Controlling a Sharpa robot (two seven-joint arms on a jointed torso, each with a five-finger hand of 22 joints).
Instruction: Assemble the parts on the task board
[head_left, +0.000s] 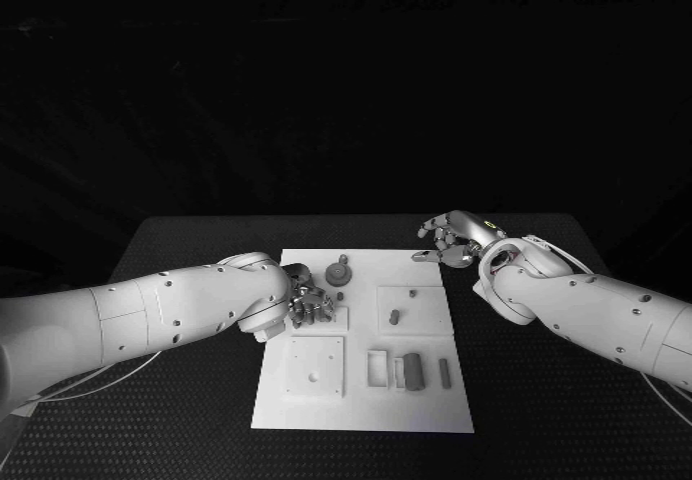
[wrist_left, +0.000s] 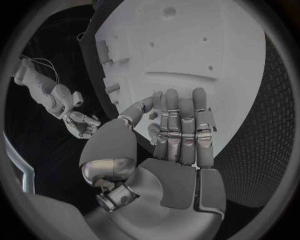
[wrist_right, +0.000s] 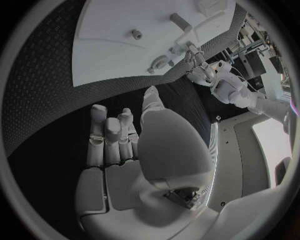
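Hands first: my left hand is down over the left part of the task board, fingers pointing onto the white plate, and in the left wrist view those fingers lie nearly straight and side by side over the board with the thumb tip closed against the index finger; I see nothing between them, though I cannot tell whether the tips touch the surface. Just beside that hand, toward the far edge of the board, a dark knobbed part stands upright. My right hand hovers off the board's far right corner, above the black table, fingers loosely curled and apart, and the right wrist view shows the palm bare with nothing held. On the board, a small peg lies on the raised square plate to the right of centre, with a tiny stud near it. Toward the near edge I see a square plate with a hole on the left, and to its right an open frame beside a dark block and a slim bar, all lying apart from both hands.
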